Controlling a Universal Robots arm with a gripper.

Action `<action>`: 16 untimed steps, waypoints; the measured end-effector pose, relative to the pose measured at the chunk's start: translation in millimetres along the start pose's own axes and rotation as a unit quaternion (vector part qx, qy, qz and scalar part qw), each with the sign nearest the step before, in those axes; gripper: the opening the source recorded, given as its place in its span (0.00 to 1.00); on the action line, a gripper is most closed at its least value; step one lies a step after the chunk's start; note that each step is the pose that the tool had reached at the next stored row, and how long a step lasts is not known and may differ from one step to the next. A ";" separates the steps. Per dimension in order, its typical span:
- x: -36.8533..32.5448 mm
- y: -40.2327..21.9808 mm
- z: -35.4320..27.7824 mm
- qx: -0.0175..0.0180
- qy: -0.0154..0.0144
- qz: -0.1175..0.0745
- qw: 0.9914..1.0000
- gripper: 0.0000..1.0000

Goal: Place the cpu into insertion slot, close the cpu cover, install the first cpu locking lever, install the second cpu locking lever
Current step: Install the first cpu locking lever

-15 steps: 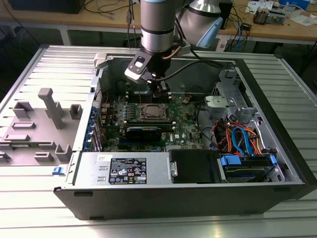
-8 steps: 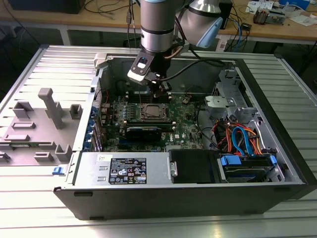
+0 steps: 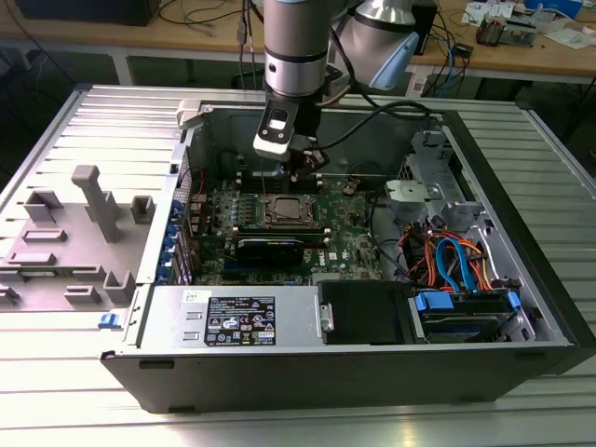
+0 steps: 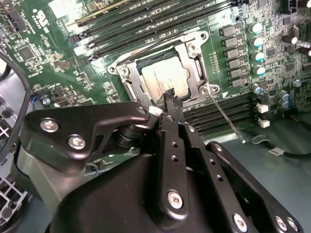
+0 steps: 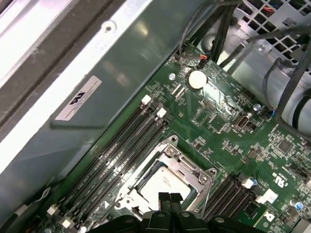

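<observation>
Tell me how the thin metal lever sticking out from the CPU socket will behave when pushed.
The locking lever is a long, thin rod, so it probably flexes and springs slightly. Its bare rounded metal looks slippery; the gripper could slide off it. One end meets the insertion slot at a corner, so it likely swings there rather than lifting free.

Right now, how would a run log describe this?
cpu: in insertion slot | cpu cover: down | gripper: shut, over cpu | one lever: unlatched

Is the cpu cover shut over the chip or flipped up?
Shut: in the second wrist view the cpu cover lies flat, framing the cpu, whose silvery top shows through its window.
</observation>
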State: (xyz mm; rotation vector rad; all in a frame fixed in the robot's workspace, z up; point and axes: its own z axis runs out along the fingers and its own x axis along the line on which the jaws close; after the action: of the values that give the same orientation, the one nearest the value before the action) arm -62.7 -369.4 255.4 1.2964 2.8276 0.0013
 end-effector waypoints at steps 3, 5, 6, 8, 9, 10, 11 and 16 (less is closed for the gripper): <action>-0.1 0.1 -4.4 0.000 0.000 -0.002 1.000 0.11; -0.1 0.1 -4.7 0.000 0.000 -0.007 1.000 0.11; -0.1 0.1 -4.7 0.000 0.000 -0.020 1.000 0.11; -0.1 -0.1 -4.8 0.001 -0.002 -0.046 0.999 0.11; -0.1 -0.1 -4.8 0.001 -0.002 -0.055 0.998 0.11; -0.1 0.0 -4.6 0.000 -0.002 -0.073 0.997 0.11; 0.0 0.1 -4.5 0.000 -0.001 -0.082 0.997 0.11; 0.0 0.0 -4.5 -0.002 -0.001 -0.129 0.992 0.11</action>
State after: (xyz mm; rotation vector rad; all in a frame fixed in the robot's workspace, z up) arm -62.8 -369.4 259.8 0.9186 2.9689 -0.0013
